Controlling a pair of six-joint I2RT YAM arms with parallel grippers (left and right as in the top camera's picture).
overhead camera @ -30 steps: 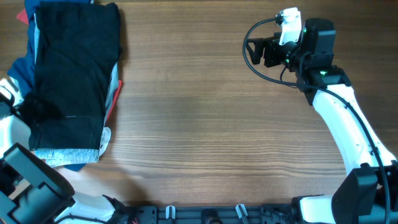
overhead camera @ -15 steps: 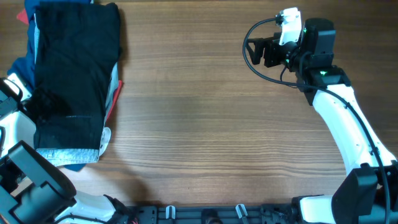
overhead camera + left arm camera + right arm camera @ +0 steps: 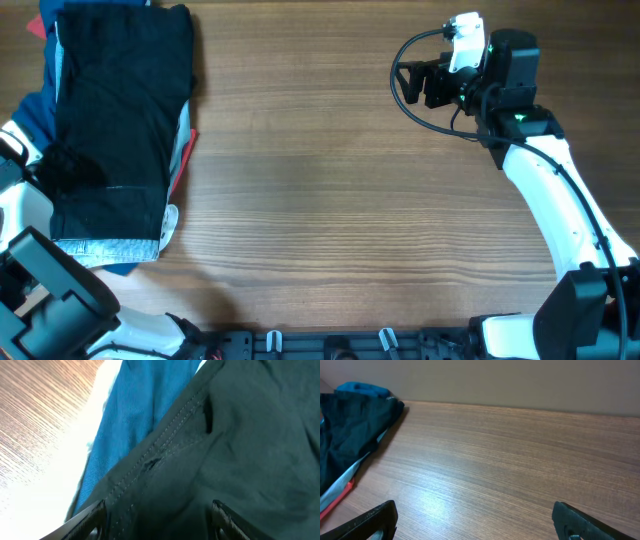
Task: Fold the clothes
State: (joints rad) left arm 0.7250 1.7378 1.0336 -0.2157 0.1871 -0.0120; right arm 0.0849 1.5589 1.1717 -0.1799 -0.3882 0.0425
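Observation:
The black shorts (image 3: 120,100) lie flat on top of a pile of clothes at the table's far left. They also show in the left wrist view (image 3: 240,435) and at the left of the right wrist view (image 3: 350,425). My left gripper (image 3: 68,168) is low on the shorts' left edge. Its fingers are spread wide, with black stitched fabric between them (image 3: 160,520). My right gripper (image 3: 412,84) is open and empty, held above bare wood at the back right (image 3: 480,520).
Light-blue denim shorts (image 3: 105,248) stick out under the black shorts at the front. A navy garment (image 3: 30,110) and red and white fabric (image 3: 182,150) lie beneath. Blue cloth (image 3: 130,415) shows beside the left fingers. The wooden table (image 3: 330,200) stretches to the right.
My left gripper shifted slightly back and forth at the shorts' left edge. The shorts and the right arm have not moved.

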